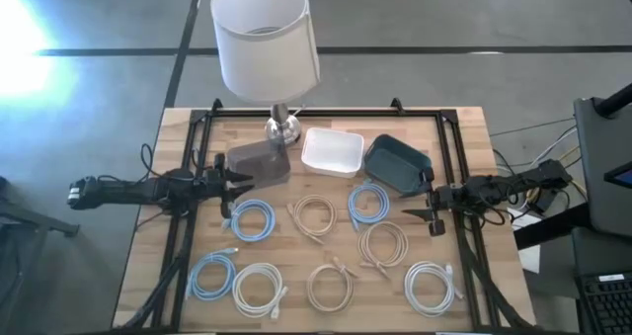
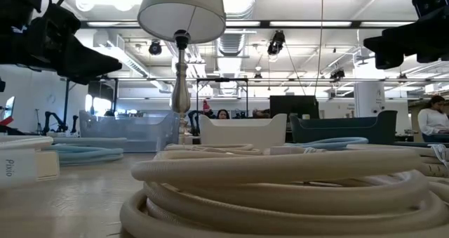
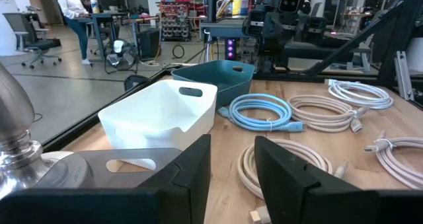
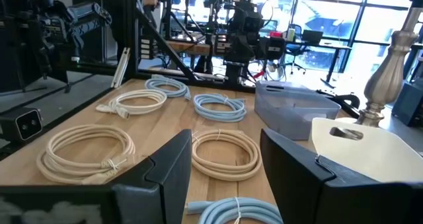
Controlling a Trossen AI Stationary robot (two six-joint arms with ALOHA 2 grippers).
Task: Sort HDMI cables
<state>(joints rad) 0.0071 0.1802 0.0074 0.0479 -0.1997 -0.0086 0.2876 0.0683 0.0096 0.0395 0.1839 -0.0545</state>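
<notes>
The HDMI cables lie flat on the wooden table as small coils. Three are light blue (image 1: pixel 252 218) (image 1: pixel 368 203) (image 1: pixel 212 276), three beige (image 1: pixel 314 216) (image 1: pixel 383 244) (image 1: pixel 330 286) and two white (image 1: pixel 259 288) (image 1: pixel 432 284). My left gripper (image 1: pixel 240 183) hovers open at the table's left side, pointing level toward the right, beside the grey bin (image 1: pixel 259 164). My right gripper (image 1: pixel 407 204) hovers open at the right side, pointing left, next to the teal bin (image 1: pixel 397 162). Nothing is between either pair of fingers (image 3: pixel 232 171) (image 4: pixel 225 178).
Three bins stand in a row at the back: grey, white (image 1: pixel 331 150) and teal. A lamp with a white shade (image 1: pixel 265 34) rises behind them on a metal base (image 1: pixel 282 127). A black frame (image 1: pixel 188 177) runs along the table's sides. People sit at desks in the room beyond.
</notes>
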